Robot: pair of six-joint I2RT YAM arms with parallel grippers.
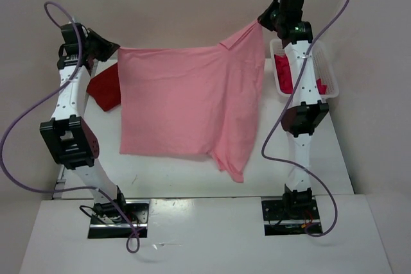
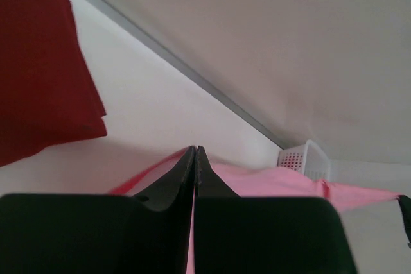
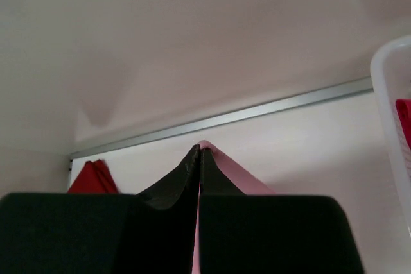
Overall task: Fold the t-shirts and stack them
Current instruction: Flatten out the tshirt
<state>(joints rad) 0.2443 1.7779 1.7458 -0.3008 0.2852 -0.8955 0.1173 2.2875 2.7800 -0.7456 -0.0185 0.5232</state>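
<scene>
Your left gripper [image 2: 194, 152] is clenched on one upper corner of the light pink t-shirt [image 1: 186, 101]. Its jaws are pressed together with only a thin edge of cloth showing between them. Your right gripper [image 3: 199, 151] is pinched the same way on the opposite upper corner.

The pink shirt hangs spread like a sheet between your two arms, over the middle of the white table [image 1: 160, 174]. In the overhead view its top edge slopes up toward the right, and a loose flap dangles lowest at the bottom right. You cannot tell whether the lower edge touches the table.

A dark red t-shirt [image 1: 106, 89] lies folded on the table at the back left, partly hidden behind the pink cloth and your left arm.

At the back right stands a white mesh basket [image 1: 331, 78], half covered by your right arm. Only patches of the crimson-magenta t-shirt [image 1: 283, 72] inside it show.

Each wrist view is blocked across its lower half by its own black fingers.
</scene>
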